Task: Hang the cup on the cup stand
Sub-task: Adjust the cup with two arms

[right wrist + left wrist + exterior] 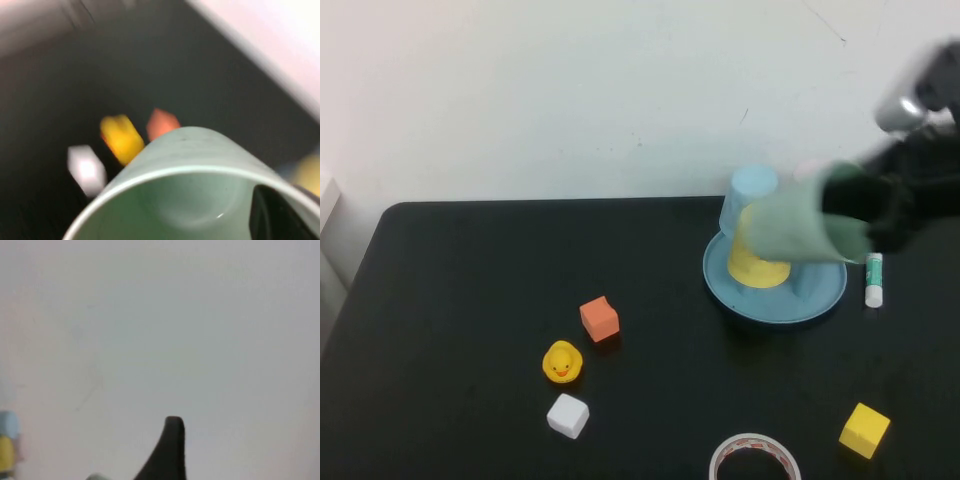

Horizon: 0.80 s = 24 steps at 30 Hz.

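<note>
Three cups (790,232), apparently; three cubes.

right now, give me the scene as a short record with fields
task object: pale mint-green plastic cup, tilted on its side, in the air over the stand
holder: right gripper, fingers shut on the cup's rim, one inside
target: round blue-teal cup stand
already on stand: yellow cup and light blue cup, both upside down
left gripper: facing the blank wall, away from the work
nearby: white glue stick beside the stand
progress: mint cup not yet hung
</note>
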{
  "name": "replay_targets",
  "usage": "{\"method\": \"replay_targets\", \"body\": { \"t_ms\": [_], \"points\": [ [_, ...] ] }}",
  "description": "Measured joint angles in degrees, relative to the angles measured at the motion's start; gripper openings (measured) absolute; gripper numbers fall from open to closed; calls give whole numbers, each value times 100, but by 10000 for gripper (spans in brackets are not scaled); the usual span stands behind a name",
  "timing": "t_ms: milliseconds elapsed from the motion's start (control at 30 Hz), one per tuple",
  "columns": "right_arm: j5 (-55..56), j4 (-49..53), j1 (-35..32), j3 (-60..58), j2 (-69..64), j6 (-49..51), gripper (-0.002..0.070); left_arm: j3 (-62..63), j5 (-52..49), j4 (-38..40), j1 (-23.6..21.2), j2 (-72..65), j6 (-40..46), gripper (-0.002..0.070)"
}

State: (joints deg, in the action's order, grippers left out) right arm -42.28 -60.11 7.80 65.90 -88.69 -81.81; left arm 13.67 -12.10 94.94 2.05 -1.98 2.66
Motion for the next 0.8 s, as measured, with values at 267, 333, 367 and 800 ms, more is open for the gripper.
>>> {"method": "replay_targets", "body": {
  "t_ms": [267, 333, 367, 800],
  "points": [
    [578, -3208, 2133, 0, 439, -3139, 33, 0, -468, 297, 0, -3, -738, 690],
    [892, -3457, 2678, 57, 389, -3773, 32, 0, -555, 297, 0, -13, -890, 691],
    [1038, -3536, 2936, 102, 343, -4006, 32, 0, -581, 297, 0, -13, -933, 692],
    [1506, -3672, 4688, 1338, -692, -4789, 32, 0, -717, 297, 0, -13, -1176, 692]
  ]
}}
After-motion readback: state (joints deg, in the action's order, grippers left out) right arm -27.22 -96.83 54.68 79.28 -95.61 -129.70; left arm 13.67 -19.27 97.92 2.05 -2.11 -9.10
